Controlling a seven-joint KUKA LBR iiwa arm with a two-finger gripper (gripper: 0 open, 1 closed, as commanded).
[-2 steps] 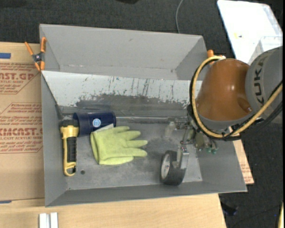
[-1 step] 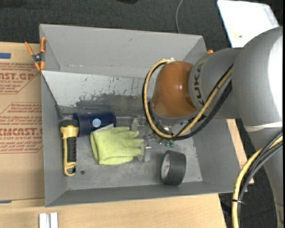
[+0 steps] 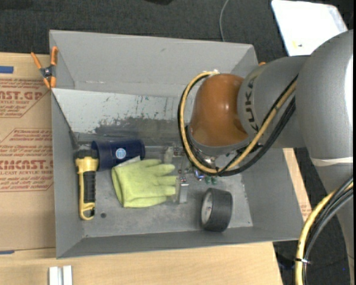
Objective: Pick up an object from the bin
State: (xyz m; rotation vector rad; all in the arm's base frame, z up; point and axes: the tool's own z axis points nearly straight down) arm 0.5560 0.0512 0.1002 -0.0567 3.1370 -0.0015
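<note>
Gripper (image 3: 177, 172) sits low in the bin (image 3: 136, 58), jaws wide as far as I can judge, one either side of the fingertips of a yellow-green glove (image 3: 139, 184) lying mid-floor. Nothing is lifted yet. The glove lies flat, so closing and raising remain. Left of it lie a yellow-black torch (image 3: 86, 186) and a blue can (image 3: 118, 152). A black tape roll (image 3: 216, 209) leans nearby, untouched.

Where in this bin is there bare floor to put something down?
Bare floor runs along the front wall, between the yellow-handled tool and the black tape roll. Crowded in the middle: yellow-green glove, blue can and the hand close together.
</note>
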